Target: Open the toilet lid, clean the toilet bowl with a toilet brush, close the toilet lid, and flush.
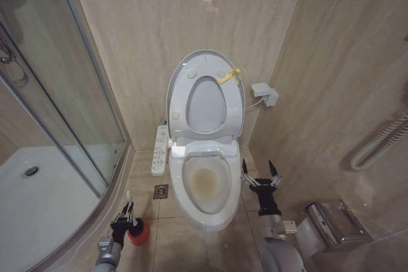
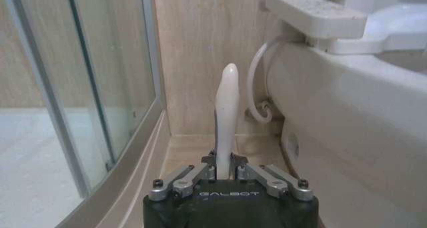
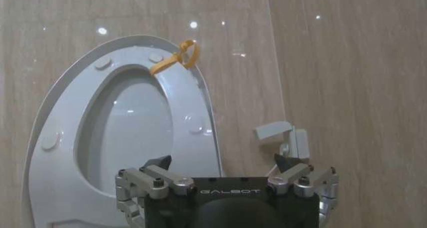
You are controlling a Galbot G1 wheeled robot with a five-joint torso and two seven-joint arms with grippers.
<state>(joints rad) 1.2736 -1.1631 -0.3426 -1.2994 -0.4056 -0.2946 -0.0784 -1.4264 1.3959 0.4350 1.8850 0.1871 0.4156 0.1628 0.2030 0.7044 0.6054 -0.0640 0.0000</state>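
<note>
Two grippers, the left low near the floor and the right higher up, one each side of the toilet bowl [image 1: 205, 189]. Toilet lid [image 1: 185, 71] is up, leaning back against the tiled wall with the seat ring [image 1: 205, 103] raised against it; yellow tag [image 1: 228, 76] sits at the top edge. Bowl is exposed, inside stained brownish, white button panel [image 1: 160, 151] alongside it on the robot's left, near the shower glass [image 1: 64, 81].

Left gripper [image 1: 127, 216] is down by the small red holder [image 1: 138, 232] at the foot of the bowl. Left wrist view: fingers pressed in on the pale handle of the toilet brush [image 2: 227, 118], handle standing upright between them, just beside the bowl's outer wall. Brush head hidden, can't tell if it's seated in the holder.

Right gripper [image 1: 260, 173] hangs beside the bowl's right flank, near the front half, touching nothing. Fingers spread wide, holding nothing. Right wrist view looks up at the raised lid [image 3: 47, 123] and tag [image 3: 175, 58], with a white wall box [image 3: 283, 138] off to the side
</note>
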